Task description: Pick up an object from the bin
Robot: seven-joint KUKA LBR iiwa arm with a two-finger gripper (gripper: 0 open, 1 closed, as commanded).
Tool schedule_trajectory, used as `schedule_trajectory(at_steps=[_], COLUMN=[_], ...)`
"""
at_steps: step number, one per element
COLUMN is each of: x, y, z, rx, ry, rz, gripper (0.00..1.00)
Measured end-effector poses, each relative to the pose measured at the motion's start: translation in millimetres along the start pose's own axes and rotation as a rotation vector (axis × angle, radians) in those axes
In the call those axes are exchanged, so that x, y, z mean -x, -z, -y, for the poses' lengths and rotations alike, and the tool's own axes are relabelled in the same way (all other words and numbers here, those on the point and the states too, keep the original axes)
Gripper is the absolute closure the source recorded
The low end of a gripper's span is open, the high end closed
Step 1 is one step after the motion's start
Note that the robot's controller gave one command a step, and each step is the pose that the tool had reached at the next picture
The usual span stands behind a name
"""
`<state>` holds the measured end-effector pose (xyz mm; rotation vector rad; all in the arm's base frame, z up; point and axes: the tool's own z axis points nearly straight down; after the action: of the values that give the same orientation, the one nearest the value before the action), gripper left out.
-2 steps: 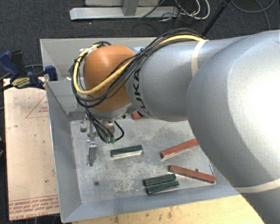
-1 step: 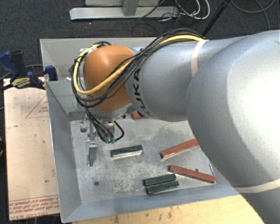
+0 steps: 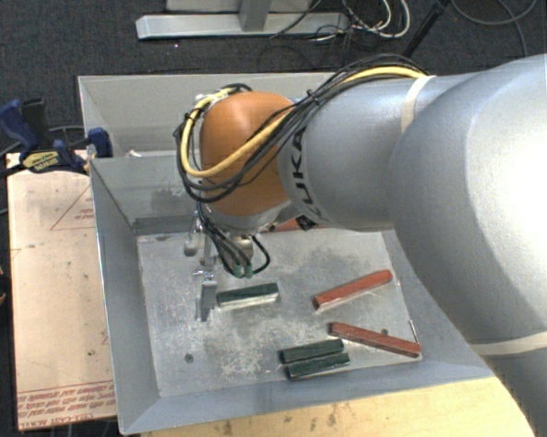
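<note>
My gripper (image 3: 207, 303) hangs under the orange wrist cover, low over the left middle of the bin floor. A dark green bar with a pale lower edge (image 3: 249, 296) lies flat just to its right, its left end close to the gripper. I cannot tell whether the two touch. To the right lies a red-brown bar (image 3: 353, 289), slightly tilted. Most of the gripper body is hidden by the cover and cables.
A second red-brown bar (image 3: 375, 339) lies at the right front of the bin, and two dark green bars (image 3: 314, 358) lie side by side near the front wall. The large grey arm covers the bin's right and back.
</note>
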<state>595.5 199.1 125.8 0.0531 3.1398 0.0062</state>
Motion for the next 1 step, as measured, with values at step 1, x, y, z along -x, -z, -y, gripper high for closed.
schedule_trajectory(at_steps=[1], x=[20.9], y=[-44.6], z=[61.1], rx=[-0.002], ry=[0.124], rz=[0.003], gripper=[1.0])
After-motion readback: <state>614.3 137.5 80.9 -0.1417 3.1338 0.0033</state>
